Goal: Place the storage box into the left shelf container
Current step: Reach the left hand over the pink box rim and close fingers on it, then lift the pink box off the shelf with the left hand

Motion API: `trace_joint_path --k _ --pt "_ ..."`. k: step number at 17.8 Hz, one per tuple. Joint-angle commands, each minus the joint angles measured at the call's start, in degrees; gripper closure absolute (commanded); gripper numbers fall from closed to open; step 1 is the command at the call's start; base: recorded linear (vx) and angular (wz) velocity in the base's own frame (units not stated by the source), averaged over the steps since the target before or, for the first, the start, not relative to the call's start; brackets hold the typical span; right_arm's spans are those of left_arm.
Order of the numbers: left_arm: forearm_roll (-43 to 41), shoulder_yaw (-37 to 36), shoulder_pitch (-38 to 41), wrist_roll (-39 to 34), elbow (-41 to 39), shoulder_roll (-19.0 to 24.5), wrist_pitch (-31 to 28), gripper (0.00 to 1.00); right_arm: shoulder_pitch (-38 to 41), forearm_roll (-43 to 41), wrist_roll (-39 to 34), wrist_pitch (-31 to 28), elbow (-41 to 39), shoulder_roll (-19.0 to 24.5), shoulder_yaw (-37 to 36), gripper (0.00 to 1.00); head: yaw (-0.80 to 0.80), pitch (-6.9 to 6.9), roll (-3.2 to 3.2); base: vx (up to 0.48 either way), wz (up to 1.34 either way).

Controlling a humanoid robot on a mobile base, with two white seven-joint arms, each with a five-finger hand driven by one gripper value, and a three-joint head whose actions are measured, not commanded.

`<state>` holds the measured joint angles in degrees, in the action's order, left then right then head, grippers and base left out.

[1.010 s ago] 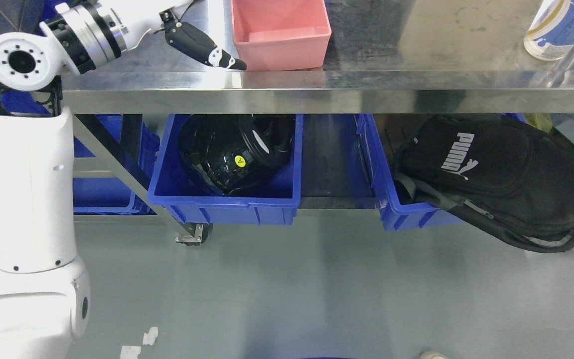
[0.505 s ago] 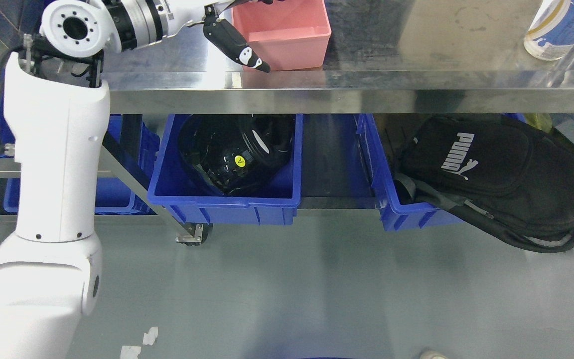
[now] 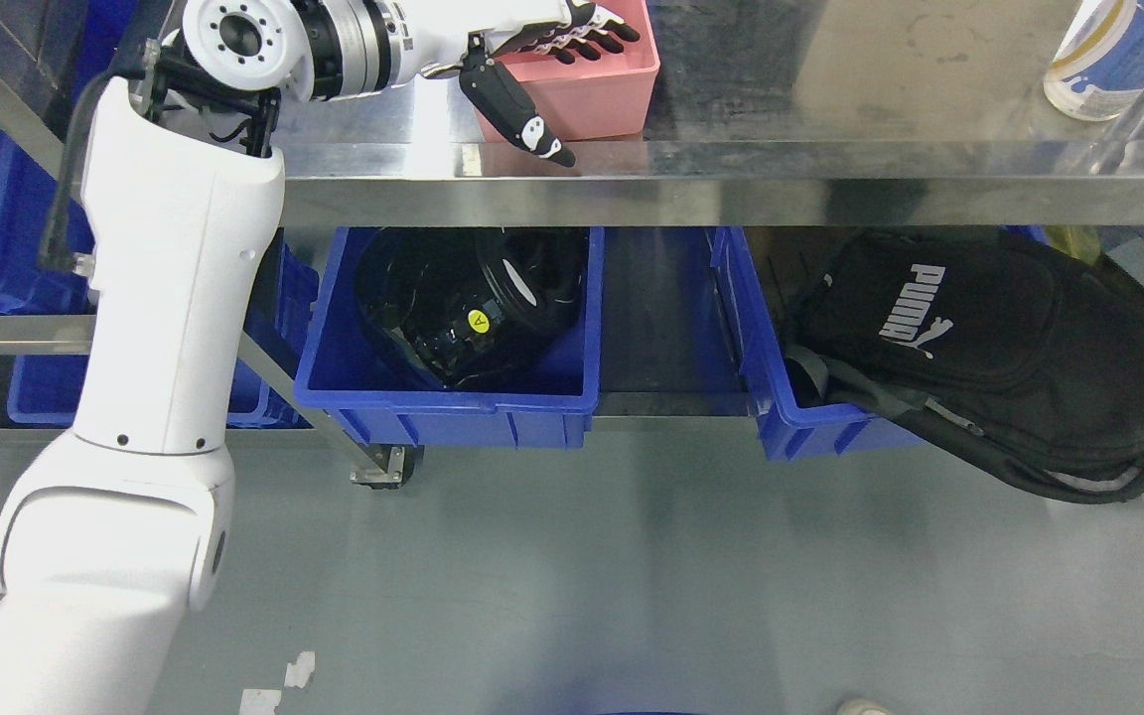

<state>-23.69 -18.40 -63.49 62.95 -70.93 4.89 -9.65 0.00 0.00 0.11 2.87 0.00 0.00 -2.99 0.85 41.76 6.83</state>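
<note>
**Left hand at pink box, not gripping**

Head view: the pink box (image 3: 582, 84) sits on the steel table (image 3: 830, 169), cut off by the top edge of the picture, so its back wall is out of sight. The left hand (image 3: 542, 65) reaches in from the left and reaches across the box almost to its right rim: fingers (image 3: 597, 35) spread out flat above the box's opening, thumb (image 3: 522, 117) pointing down in front of the box's front-left corner. Fingers are loose and extended, nothing clamped; whether the thumb touches the box wall is hard to tell. The hand hides the box's left rim.

Below the table, a blue bin (image 3: 453, 397) sits almost straight under the box, holding a black helmet (image 3: 473, 303) whose top is hidden by the table edge. Right of that bin, a second blue bin (image 3: 790, 417) is mostly covered by a black backpack (image 3: 999, 348) hanging over its front. At the table's far right a bottle (image 3: 1103, 55) is cut off by the frame. The right arm is out of view.
</note>
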Motion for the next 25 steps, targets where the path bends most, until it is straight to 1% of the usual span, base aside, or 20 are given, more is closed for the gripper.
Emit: trace_joint_path --k 1,2,3,4,5,7,8,11,12,14,17,20,22,25 --pt "-0.57 -1.29 0.03 2.87 4.93 -1.20 -0.63 0.31 -0.26 -1.23 0.07 -0.05 -1.00 -1.00 0.00 0.00 0.00 0.00 0.00 0.000 0.00" --pt "-0.22 -0.93 0.30 3.32 5.10 -1.20 -0.63 0.38 -0.18 -1.23 0.07 -0.05 -1.00 -1.00 0.00 0.00 0.00 0.00 0.00 0.000 0.00" --pt "-0.13 0.37 0.65 3.32 5.10 -1.46 -0.28 0.47 -0.26 -1.23 0.07 -0.05 -1.00 -1.00 0.00 0.00 0.00 0.00 0.00 0.000 0.00" --pt "-0.04 2.56 0.74 3.41 5.10 -1.72 0.07 0.54 -0.18 -1.23 0.07 -0.05 -1.00 -1.00 0.00 0.00 0.00 -0.01 0.00 0.000 0.00" --pt "0.05 5.19 0.82 3.50 5.10 -2.07 1.38 0.66 -0.26 -1.23 0.07 0.03 -1.00 -1.00 0.00 0.00 0.00 -0.01 0.00 0.000 0.00" --pt "0.22 12.13 0.91 4.37 5.19 -3.89 5.15 0.97 -0.27 -1.23 0.07 -0.05 -1.00 -1.00 0.00 0.00 0.00 -0.01 0.00 0.000 0.00" --pt "0.22 14.43 1.17 4.81 5.10 -3.89 6.13 1.00 -0.18 -1.23 0.07 -0.05 -1.00 -1.00 0.00 0.00 0.00 0.00 0.00 0.000 0.00" --pt "1.18 19.44 2.14 4.99 4.84 -3.89 6.58 1.00 -0.18 -1.23 0.07 0.03 -1.00 -1.00 0.00 0.00 0.00 -0.01 0.00 0.000 0.00" --pt "2.84 21.81 2.14 4.82 4.66 -3.89 6.49 1.00 -0.26 -1.23 0.07 -0.05 -1.00 -1.00 0.00 0.00 0.00 -0.01 0.00 0.000 0.00" --pt "9.68 23.85 2.14 4.29 4.14 -3.89 6.49 1.00 -0.18 -1.23 0.07 0.03 -1.00 -1.00 0.00 0.00 0.00 -0.01 0.00 0.000 0.00" --pt "19.88 25.87 2.23 -1.49 1.68 -3.89 6.58 1.00 -0.26 -1.23 0.07 -0.05 -1.00 -1.00 0.00 0.00 0.00 -0.01 0.00 0.000 0.00" --pt "26.66 25.88 4.16 -5.45 -2.79 -3.89 6.58 0.98 -0.18 -1.23 0.06 -0.05 -1.00 -1.00 0.00 0.00 0.00 0.00 0.00 0.000 0.00" --pt "31.22 25.88 5.56 -9.48 -6.13 -3.89 6.75 0.96 -0.18 -1.23 0.07 -0.05 -1.00 -1.00 0.00 0.00 0.00 0.00 0.00 0.000 0.00" --pt "35.10 25.61 9.07 -16.08 -10.18 -3.89 10.87 0.94 -0.26 -1.23 0.06 -0.05 -1.00 -1.00 0.00 0.00 0.00 0.00 0.00 0.000 0.00"
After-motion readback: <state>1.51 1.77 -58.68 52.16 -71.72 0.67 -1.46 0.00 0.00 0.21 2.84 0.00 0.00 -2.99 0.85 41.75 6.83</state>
